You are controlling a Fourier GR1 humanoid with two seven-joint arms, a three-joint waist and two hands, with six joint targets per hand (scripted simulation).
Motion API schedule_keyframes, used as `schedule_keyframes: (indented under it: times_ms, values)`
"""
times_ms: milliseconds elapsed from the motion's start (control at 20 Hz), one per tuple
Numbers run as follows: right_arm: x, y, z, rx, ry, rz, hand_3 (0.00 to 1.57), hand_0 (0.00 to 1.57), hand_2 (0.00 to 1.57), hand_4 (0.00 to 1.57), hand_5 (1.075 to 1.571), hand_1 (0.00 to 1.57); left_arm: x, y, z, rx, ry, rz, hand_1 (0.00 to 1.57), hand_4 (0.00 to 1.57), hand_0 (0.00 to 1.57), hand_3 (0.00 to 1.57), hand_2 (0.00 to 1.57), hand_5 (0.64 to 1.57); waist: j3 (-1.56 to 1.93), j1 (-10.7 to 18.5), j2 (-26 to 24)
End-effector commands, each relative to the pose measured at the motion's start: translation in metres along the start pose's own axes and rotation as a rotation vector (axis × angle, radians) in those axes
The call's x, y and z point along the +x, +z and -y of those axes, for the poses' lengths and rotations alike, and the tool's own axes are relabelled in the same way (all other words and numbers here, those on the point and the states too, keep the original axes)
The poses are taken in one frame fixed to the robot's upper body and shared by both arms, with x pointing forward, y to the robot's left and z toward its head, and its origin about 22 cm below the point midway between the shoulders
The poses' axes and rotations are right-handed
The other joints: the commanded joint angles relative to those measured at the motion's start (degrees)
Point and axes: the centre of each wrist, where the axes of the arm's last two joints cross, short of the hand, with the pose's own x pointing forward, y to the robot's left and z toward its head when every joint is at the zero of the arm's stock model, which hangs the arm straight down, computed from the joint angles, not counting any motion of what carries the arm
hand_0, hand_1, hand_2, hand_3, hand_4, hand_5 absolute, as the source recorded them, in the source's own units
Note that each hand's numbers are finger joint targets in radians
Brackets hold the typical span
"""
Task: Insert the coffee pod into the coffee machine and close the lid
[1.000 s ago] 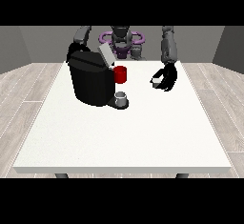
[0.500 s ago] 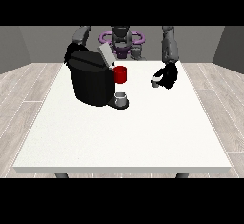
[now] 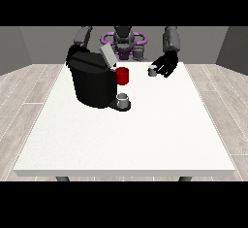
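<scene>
Front view: a large white rectangular worktop [image 3: 145,139] stands on pale wood-plank flooring [image 3: 24,91] before grey walls [image 3: 29,45].
At the view's right, the black robot hand [image 3: 166,65] curls around a small grey coffee pod [image 3: 152,71] above the far edge. A bulky black coffee machine [image 3: 92,81], its grey lid [image 3: 107,57] raised, stands at the left with a grey cup [image 3: 123,99] at its base.

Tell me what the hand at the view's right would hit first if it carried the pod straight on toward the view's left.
Probably the coffee machine's red part; depth is unclear.
</scene>
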Motion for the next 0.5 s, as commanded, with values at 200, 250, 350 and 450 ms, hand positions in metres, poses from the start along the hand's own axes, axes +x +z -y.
schedule_keyframes:
  times_ms: [200, 250, 350, 450]
  values:
    - [0.008, -0.018, 0.008, 0.028, -0.004, 0.053, 0.0, 0.0, 0.0, 0.47, 1.571, 0.0, 0.057, -0.03, -0.062, 0.028, -0.004, 0.104, 1.27, 0.55, 1.27, 1.29, 1.34, 1.571, 0.0, -0.8, 1.0]
    - [-0.008, -0.002, -0.008, 0.029, -0.003, 0.014, 0.0, 0.0, 0.0, 0.49, 1.571, 0.0, 0.045, -0.024, -0.043, -0.004, 0.014, 0.078, 1.27, 0.55, 1.27, 1.29, 1.34, 1.571, -0.02, -1.0, -0.6]
    - [0.008, 0.005, -0.022, 0.097, -0.017, 0.036, 0.0, 0.0, 0.0, 0.49, 1.571, 0.0, 0.028, -0.019, -0.039, 0.059, -0.007, 0.029, 1.27, 0.55, 1.27, 1.29, 1.34, 1.571, -0.04, -4.9, 0.2]
    - [0.014, -0.011, -0.026, 0.053, -0.026, 0.056, 0.0, 0.0, 0.0, 0.48, 1.571, 0.0, 0.065, -0.034, -0.079, 0.045, -0.007, 0.076, 1.27, 0.55, 1.27, 1.29, 1.34, 1.571, -0.01, -3.2, 1.1]
